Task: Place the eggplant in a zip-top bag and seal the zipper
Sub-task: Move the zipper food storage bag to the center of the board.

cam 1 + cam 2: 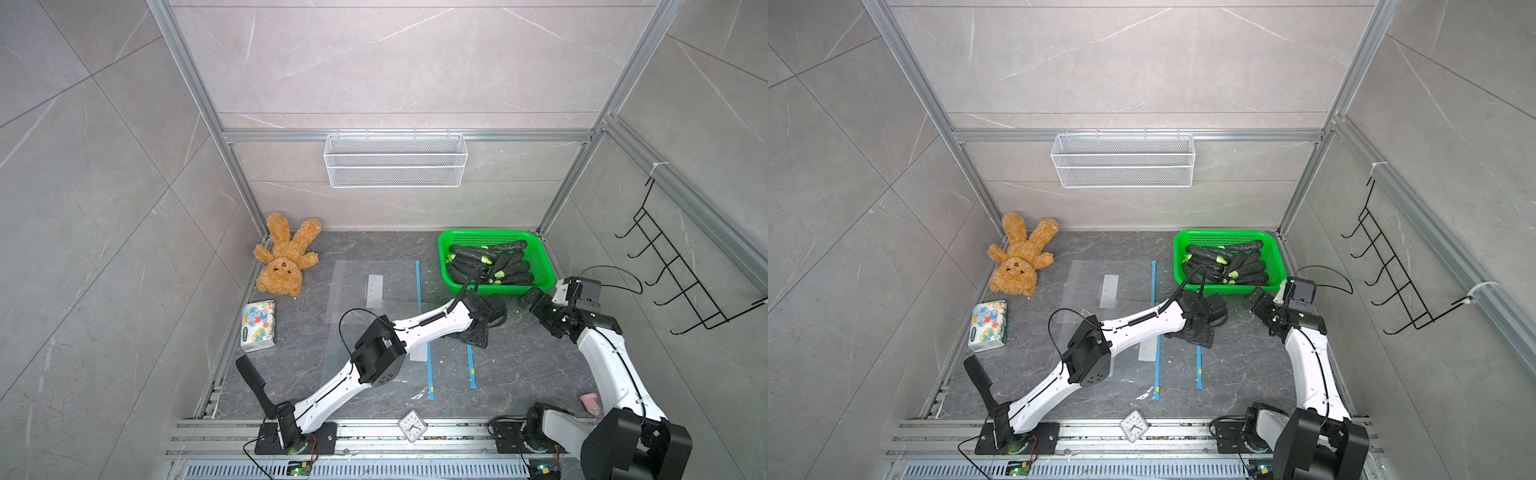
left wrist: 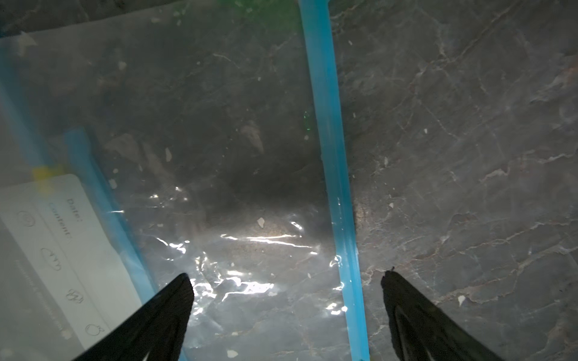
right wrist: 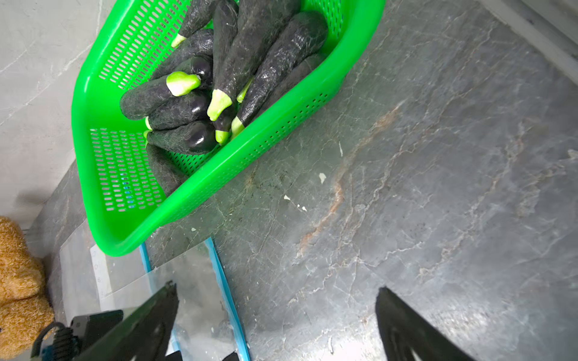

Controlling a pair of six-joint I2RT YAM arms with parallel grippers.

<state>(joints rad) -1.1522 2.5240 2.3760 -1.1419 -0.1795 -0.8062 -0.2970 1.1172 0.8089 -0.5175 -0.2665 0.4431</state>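
Left end effector [image 2: 286, 278] astride zipper edge [image 2: 331, 156]

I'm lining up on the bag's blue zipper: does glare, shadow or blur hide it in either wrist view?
Left wrist view: glare streaks ripple across the zip-top bag near the fingers, and a dark shadow sits mid-bag, yet the blue zipper strip reads clearly. Right wrist view: eggplants and green basket sharp, small highlights on eggplant skins and a bright glare patch on the table top by the right finger.
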